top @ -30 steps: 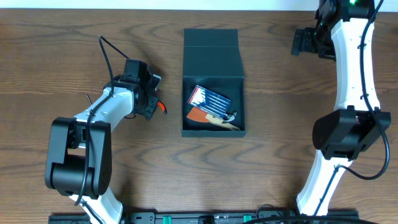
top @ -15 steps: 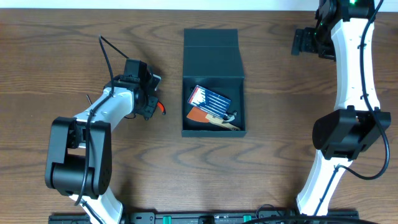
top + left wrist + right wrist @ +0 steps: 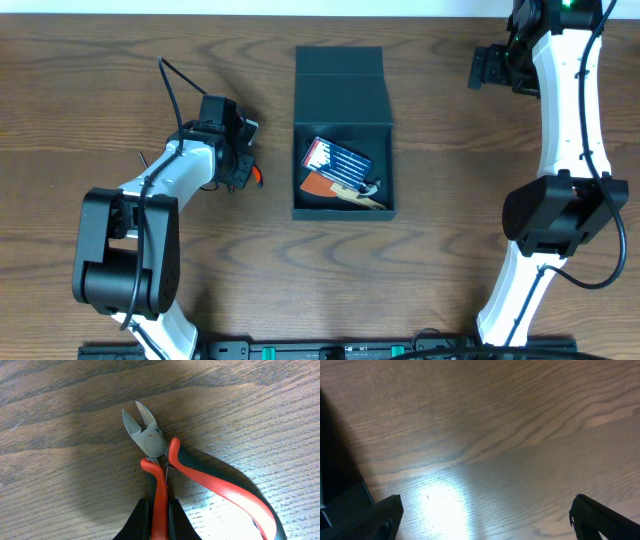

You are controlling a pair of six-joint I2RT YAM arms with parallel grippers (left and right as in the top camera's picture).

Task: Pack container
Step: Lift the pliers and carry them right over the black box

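One container (image 3: 340, 90), long axis front-to-back

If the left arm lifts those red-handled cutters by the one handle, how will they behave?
The cutters are probably rigid steel, but hinged. The left gripper pinches only one handle, so the free handle may swing on the pivot. The metal head looks heavy for its size and could tilt nose-down.

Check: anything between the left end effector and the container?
Overhead view: side cutters held by the left end effector poke out, then bare table to the container.
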